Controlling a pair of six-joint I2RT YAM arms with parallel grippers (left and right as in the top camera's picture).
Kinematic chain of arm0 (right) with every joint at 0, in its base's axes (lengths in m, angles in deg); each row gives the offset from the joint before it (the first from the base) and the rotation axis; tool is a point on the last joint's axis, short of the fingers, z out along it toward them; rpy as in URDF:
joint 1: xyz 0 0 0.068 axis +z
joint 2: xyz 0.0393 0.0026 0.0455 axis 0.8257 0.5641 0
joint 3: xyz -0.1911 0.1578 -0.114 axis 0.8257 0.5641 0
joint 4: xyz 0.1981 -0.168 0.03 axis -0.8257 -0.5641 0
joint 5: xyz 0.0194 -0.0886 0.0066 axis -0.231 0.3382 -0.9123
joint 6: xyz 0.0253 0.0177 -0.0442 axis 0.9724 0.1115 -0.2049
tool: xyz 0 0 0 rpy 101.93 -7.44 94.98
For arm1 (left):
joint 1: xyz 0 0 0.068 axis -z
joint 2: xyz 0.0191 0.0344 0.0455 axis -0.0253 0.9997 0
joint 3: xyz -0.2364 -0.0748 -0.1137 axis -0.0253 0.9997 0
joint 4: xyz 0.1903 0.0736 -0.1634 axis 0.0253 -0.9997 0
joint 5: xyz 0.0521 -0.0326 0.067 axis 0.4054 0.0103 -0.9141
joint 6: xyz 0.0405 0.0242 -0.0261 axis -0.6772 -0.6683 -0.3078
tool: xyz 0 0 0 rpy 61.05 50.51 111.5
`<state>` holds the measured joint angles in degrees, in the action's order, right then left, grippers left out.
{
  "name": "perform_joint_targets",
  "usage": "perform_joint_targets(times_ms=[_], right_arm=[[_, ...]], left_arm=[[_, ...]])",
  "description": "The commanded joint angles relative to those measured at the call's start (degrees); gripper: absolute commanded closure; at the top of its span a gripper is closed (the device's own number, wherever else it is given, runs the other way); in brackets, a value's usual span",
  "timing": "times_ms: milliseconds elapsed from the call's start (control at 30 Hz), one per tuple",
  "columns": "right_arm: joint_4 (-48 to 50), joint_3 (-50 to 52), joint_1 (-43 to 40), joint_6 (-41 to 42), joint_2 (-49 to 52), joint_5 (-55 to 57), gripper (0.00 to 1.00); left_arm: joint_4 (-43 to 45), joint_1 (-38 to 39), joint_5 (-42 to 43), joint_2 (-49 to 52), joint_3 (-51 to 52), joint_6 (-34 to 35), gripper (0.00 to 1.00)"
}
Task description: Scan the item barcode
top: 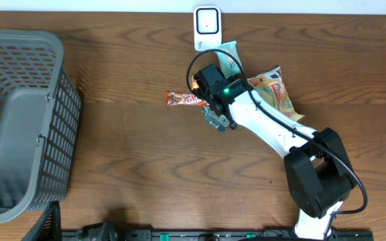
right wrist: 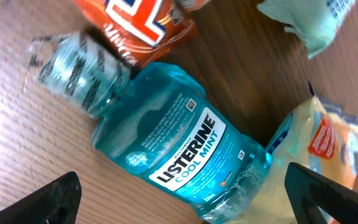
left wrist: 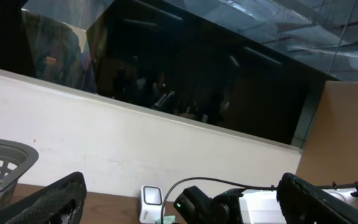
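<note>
The mouthwash bottle point(right wrist: 182, 146) lies on its side on the wooden table point(top: 133, 154). In the right wrist view it runs slantwise, its sealed cap point(right wrist: 79, 74) toward the upper left and its base toward the lower right. The white label faces up.

The right gripper point(right wrist: 182, 177) hangs directly over the bottle with its two fingers point(right wrist: 55, 199) spread wide. One finger is at each lower corner of the view, and the bottle lies in the gap between them. Neither finger is seen touching the bottle, so it is not clamped.

An orange candy bar point(right wrist: 142, 25) lies just past the cap end and looks to touch the bottle's shoulder. A pale green packet point(right wrist: 316, 22) sits apart at the upper right. A yellow snack bag point(right wrist: 322, 143) lies against the bottle's base end.

From overhead, the right arm point(top: 273, 130) reaches from the near edge toward the middle of the table. The bottle is mostly hidden under its wrist. The white scanner point(top: 207, 25) stands at the far edge, beyond the green packet and well apart from the bottle. A grey basket point(top: 19, 127) sits on the left side of the table.

The left gripper point(left wrist: 182, 180) is raised off the table. It looks toward the wall, and its fingers point(left wrist: 48, 199) are wide apart with nothing between them.
</note>
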<state>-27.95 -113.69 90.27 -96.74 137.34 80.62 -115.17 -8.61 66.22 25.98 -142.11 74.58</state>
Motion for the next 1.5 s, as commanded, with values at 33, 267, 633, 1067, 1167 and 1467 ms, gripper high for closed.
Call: perform_joint_targets(times_ms=[33,267,633,1067,1167,1467], right_arm=[[-1.1,-0.2,-1.7,-9.1,1.5,0.4,0.01],[3.4,-0.1,-4.7,-12.7,1.9,0.3,0.01],[2.5,1.3,-5.9,-12.7,4.0,-1.5,0.04],[0.6,1.4,-5.5,-11.8,12.1,-0.3,0.29],[0.7,1.4,-5.5,-10.2,12.1,-1.4,0.42],[-2.6,0.1,-5.4,-6.2,10.8,-13.0,0.49]], left_arm=[[0.2,-0.8,0.7,-0.3,-0.9,-0.4,0.02],[0.0,-3.5,0.7,-0.3,-0.9,-5.1,0.02],[-0.2,-5.8,0.7,-0.3,-0.9,-5.1,0.02],[-0.3,-5.8,0.7,-0.3,-0.9,-5.1,0.02],[-0.4,-5.8,0.7,-0.3,-0.9,-5.1,0.02],[-0.4,-5.8,0.7,-0.3,-0.9,-5.1,0.02]])
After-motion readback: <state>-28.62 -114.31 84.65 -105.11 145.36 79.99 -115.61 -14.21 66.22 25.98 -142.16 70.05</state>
